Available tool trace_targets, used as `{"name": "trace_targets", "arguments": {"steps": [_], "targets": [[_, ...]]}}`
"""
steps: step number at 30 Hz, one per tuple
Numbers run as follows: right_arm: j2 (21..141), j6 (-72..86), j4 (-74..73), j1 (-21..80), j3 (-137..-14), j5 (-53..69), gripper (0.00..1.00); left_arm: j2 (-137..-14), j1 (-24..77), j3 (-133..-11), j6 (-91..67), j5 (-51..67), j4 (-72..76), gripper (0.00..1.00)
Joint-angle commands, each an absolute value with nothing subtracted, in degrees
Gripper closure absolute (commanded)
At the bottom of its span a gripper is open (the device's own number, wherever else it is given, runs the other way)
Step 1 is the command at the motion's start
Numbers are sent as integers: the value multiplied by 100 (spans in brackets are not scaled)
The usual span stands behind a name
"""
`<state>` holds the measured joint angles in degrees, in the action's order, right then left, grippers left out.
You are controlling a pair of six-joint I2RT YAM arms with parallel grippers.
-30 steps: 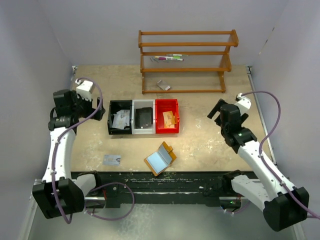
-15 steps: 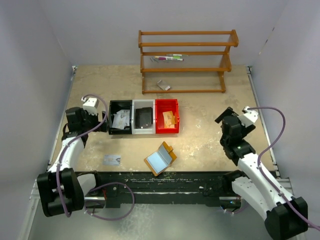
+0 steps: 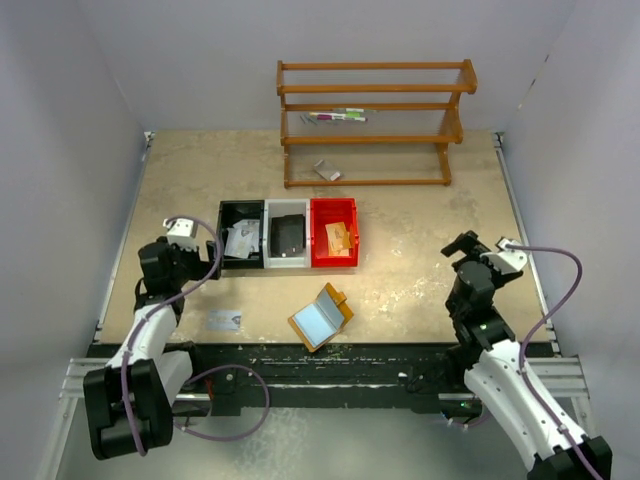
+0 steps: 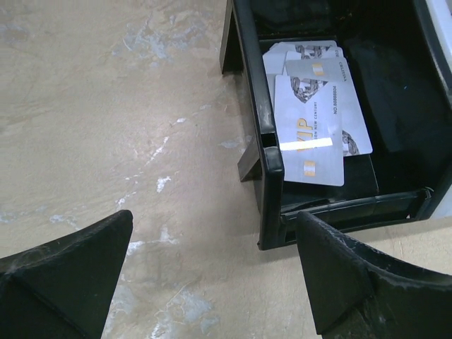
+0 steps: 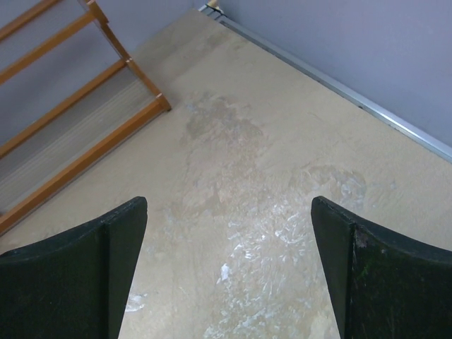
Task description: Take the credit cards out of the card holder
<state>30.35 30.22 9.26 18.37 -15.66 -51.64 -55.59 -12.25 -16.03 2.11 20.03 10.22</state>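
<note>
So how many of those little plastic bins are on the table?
3, side by side in one row: the black bin on the left, the white bin in the middle, the red bin on the right. None looks hidden.

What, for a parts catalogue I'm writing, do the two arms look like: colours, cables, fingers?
Both the left arm and right arm have white links, black joints and black bases. A lilac cable loops along each. A small white box sits at each wrist. The fingers are matte black wedges, faintly scuffed; no markings show.
</note>
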Motion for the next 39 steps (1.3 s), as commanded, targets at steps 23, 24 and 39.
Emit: {"name": "trace_targets", "arguments": {"steps": [23, 24, 39], "targets": [[3100, 1004, 2274, 1875, -946, -5019, 0, -2606, -1175, -378, -31, 1429, 1280, 1], [3022, 914, 2339, 1876, -914, -4967, 0, -2467, -1170, -277, 9, 1614, 1349, 1], [2643, 103, 2586, 1881, -577, -3151, 0, -2235, -1177, -217, 113, 1840, 1232, 1]]}}
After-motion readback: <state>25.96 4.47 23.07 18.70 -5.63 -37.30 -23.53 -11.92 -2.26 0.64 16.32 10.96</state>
